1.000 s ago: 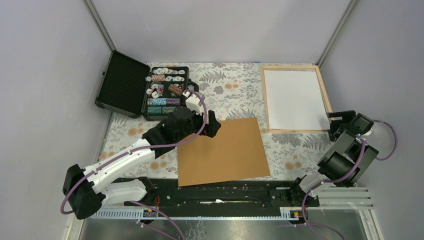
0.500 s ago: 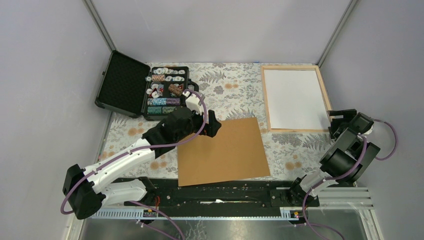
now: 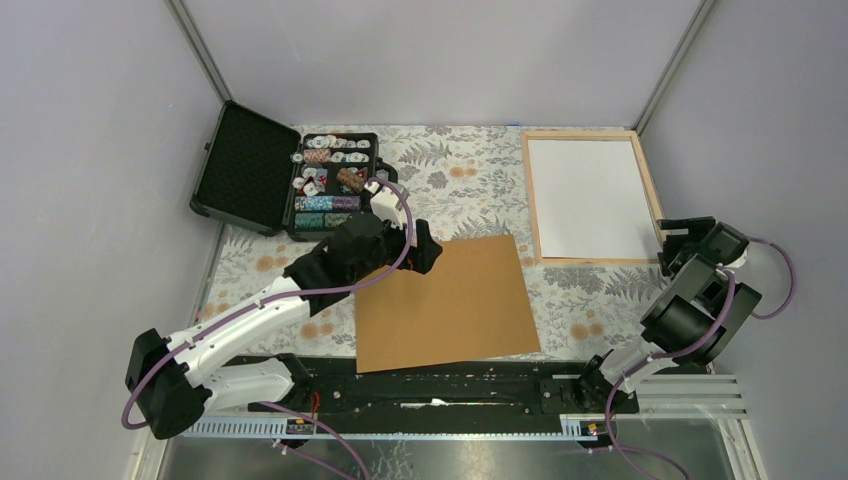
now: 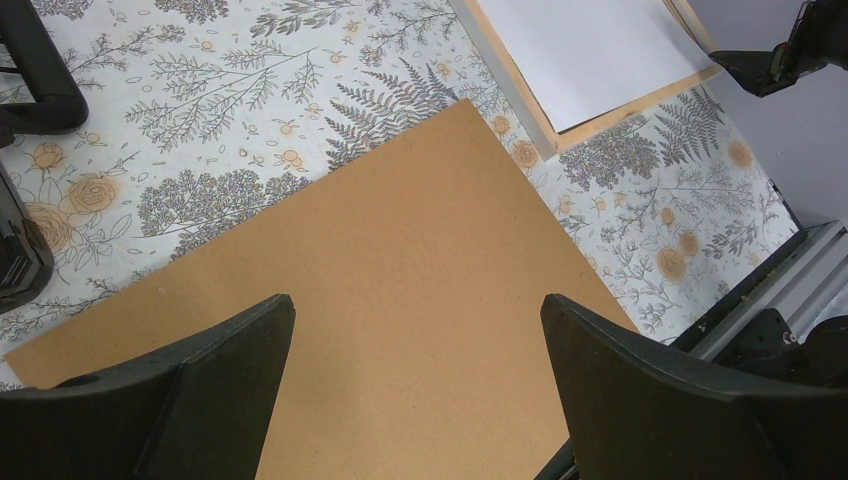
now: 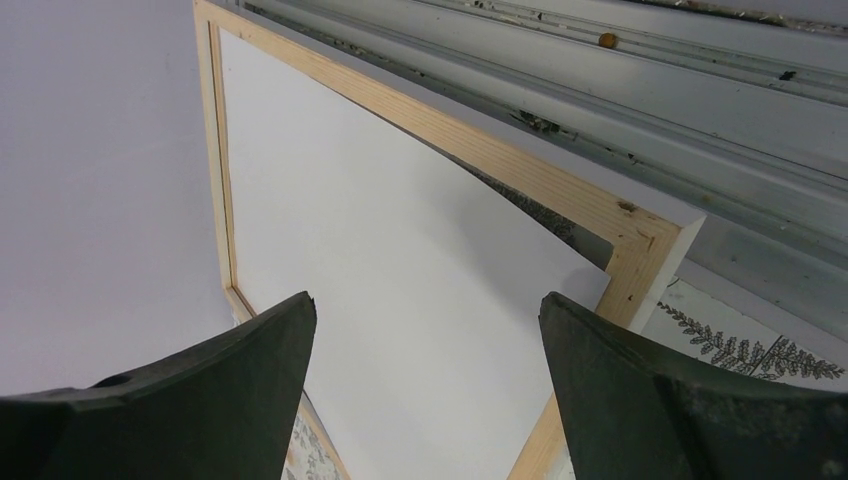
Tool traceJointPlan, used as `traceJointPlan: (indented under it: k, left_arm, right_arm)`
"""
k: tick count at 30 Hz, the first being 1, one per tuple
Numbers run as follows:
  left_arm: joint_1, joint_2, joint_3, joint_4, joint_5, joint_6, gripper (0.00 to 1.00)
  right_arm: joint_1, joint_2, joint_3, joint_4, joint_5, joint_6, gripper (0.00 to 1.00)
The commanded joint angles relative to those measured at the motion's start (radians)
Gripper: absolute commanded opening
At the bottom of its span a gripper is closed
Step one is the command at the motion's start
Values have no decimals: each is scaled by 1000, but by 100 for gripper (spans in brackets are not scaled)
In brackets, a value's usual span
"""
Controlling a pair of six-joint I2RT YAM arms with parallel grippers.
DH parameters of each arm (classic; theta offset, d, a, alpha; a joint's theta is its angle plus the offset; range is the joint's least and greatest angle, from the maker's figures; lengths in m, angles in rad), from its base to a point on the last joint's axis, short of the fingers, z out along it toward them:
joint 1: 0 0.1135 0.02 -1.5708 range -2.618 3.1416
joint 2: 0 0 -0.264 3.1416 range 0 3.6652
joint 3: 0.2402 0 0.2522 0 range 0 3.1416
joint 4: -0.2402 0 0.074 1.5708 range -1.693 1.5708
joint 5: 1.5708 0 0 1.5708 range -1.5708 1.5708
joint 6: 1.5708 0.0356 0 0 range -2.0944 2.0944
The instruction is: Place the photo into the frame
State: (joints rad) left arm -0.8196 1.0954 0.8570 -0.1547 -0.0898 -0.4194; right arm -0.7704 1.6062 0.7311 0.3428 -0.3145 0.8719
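The light-wood frame (image 3: pixel 530 195) lies flat at the back right of the table. The photo (image 3: pixel 588 198) lies inside it with its plain white back up; one near corner rides up on the frame's edge in the right wrist view (image 5: pixel 590 272). Frame (image 5: pixel 520 165) and photo (image 5: pixel 400 300) fill the right wrist view. My right gripper (image 3: pixel 677 238) is open and empty just off the frame's near right corner. My left gripper (image 3: pixel 428 250) is open and empty above the far left part of the brown backing board (image 3: pixel 445 303). The board also fills the left wrist view (image 4: pixel 400 290).
An open black case of poker chips (image 3: pixel 290 180) stands at the back left. The floral cloth (image 3: pixel 470 185) covers the table. Grey walls close in left and right, and a black rail (image 3: pixel 450 385) runs along the near edge.
The right gripper and wrist have shifted slightly. The left arm, board, photo and frame have not moved.
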Motion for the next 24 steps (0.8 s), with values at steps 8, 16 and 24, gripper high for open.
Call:
traceJointPlan:
  k: [8,16,24]
  left_arm:
    - [7,-6,-9,64,14,-9,99]
    - [7,-8,-9,65,15,-10,99]
    - [7,-5,-9,66,17,-12,99]
  right_arm:
    - [-14,28,97,42,25,-23,90]
    - [-5,2,136,41,27,-18,90]
    - [31,-16,187,-95,134,-115,89]
